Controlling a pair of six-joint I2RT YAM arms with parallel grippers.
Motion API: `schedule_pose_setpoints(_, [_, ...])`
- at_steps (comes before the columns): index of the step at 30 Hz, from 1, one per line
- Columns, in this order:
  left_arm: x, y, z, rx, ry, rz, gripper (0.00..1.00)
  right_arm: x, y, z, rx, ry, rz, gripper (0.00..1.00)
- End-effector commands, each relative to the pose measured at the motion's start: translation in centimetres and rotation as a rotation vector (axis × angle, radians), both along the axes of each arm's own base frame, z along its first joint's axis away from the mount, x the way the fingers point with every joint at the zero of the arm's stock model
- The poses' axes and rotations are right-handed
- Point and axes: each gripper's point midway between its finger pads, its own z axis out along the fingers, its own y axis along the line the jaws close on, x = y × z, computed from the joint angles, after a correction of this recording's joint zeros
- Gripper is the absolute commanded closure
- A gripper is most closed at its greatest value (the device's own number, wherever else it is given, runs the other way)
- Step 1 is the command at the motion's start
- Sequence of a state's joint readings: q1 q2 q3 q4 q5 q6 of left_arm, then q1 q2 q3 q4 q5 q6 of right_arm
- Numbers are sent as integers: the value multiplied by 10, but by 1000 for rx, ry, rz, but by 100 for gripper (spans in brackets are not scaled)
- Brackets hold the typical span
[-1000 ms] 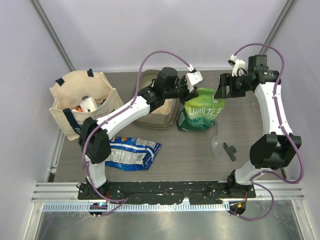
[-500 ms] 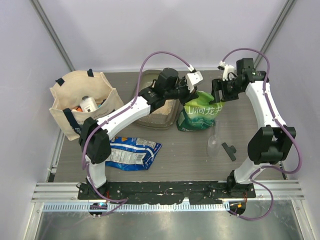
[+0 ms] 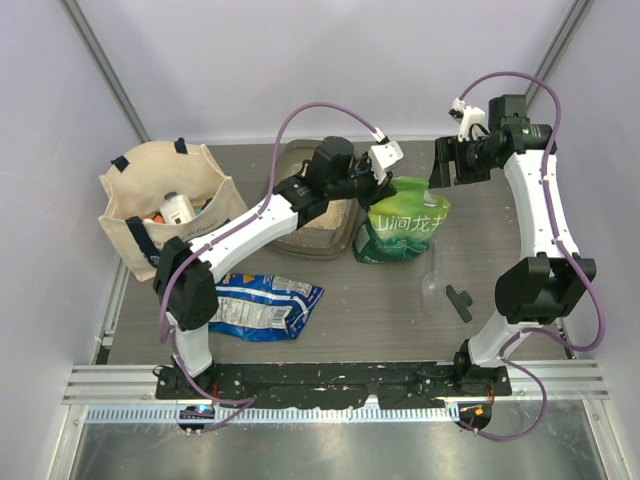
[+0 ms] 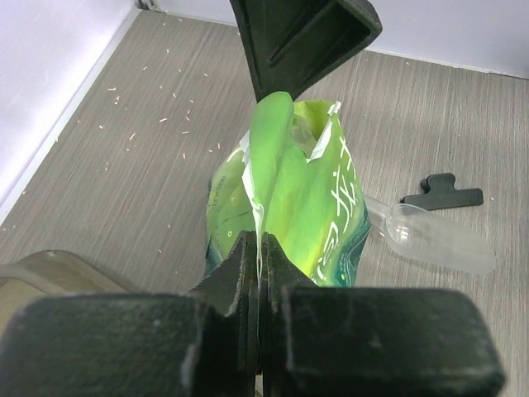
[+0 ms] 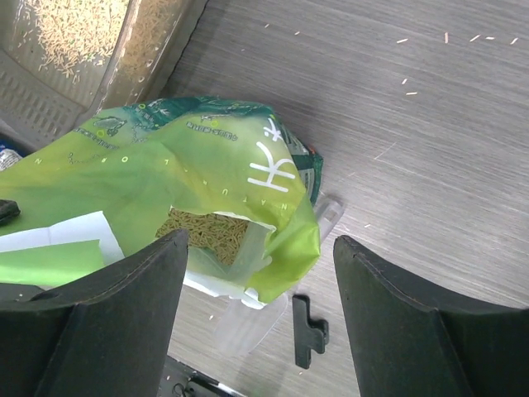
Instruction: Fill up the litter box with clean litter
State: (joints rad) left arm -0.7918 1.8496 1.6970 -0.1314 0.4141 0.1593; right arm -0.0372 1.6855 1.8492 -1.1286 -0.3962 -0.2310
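The litter box point(image 3: 325, 240) is seen toward the far edge of the table point(image 3: 380, 310), a little left of the middle, with its long side running from far to near. Much of it is hidden in the top view by the left arm, which crosses above it. A thin layer of clean litter point(image 5: 74, 33) is spread over its floor, as shown in the right wrist view.

Just beside the box's right near corner a green printed bag point(image 3: 405, 225) is stood upright. Its mouth is torn open, and tan granules can be seen inside it in the right wrist view. The bag's top edge is pinched flat between the closed fingers of the left gripper point(image 4: 258, 248), so the bag is held up by that edge.

The right gripper point(image 3: 445, 165) is held above and to the right of the bag's top, nearer the far edge. Its fingers are spread wide and nothing is held between them.

A clear plastic scoop point(image 3: 433, 275) is laid on the table on the bag's near right side, and a black clip point(image 3: 460, 300) lies just beyond the scoop. Loose granules are scattered over the tabletop around the bag.

A crinkly blue packet point(image 3: 265, 305) is laid flat near the left arm's base. A beige tote bag point(image 3: 165, 205) is placed near the left edge, with a white bottle point(image 3: 178, 208) inside.
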Motion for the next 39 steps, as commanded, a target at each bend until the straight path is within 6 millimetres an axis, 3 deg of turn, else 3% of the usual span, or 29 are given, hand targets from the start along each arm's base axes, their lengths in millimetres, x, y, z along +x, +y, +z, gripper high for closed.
schedule_pose_setpoints(1, [-4,13,92,-180,-152,28,100,-7,10,-8,42,50,37,24])
schedule_pose_setpoints(9, [1,17,96,-183,-162,60,100,-30,9,-40,17,172,104,24])
schedule_pose_setpoints(13, [0,16,98,-191,-156,57,100,-23,11,-61,-28,163,90,24])
schedule_pose_setpoints(16, [-2,17,99,-196,-148,50,100,-20,27,-66,-69,160,135,24])
schedule_pose_setpoints(20, [-5,17,100,-199,-145,45,100,-9,11,-69,-249,101,69,24])
schedule_pose_setpoints(21, [-5,18,102,-200,-152,47,100,-7,7,-66,-271,87,61,25])
schedule_pose_setpoints(25, [-5,21,107,-202,-169,53,100,-4,-22,-47,-376,33,2,50])
schedule_pose_setpoints(28, [-6,21,109,-204,-177,48,100,-2,-40,-33,-372,10,-66,64])
schedule_pose_setpoints(31, [-8,21,109,-203,-176,43,100,-1,-57,-27,-406,9,-122,72])
schedule_pose_setpoints(39, [-9,21,115,-224,-193,37,100,4,-53,16,-359,-110,-155,83])
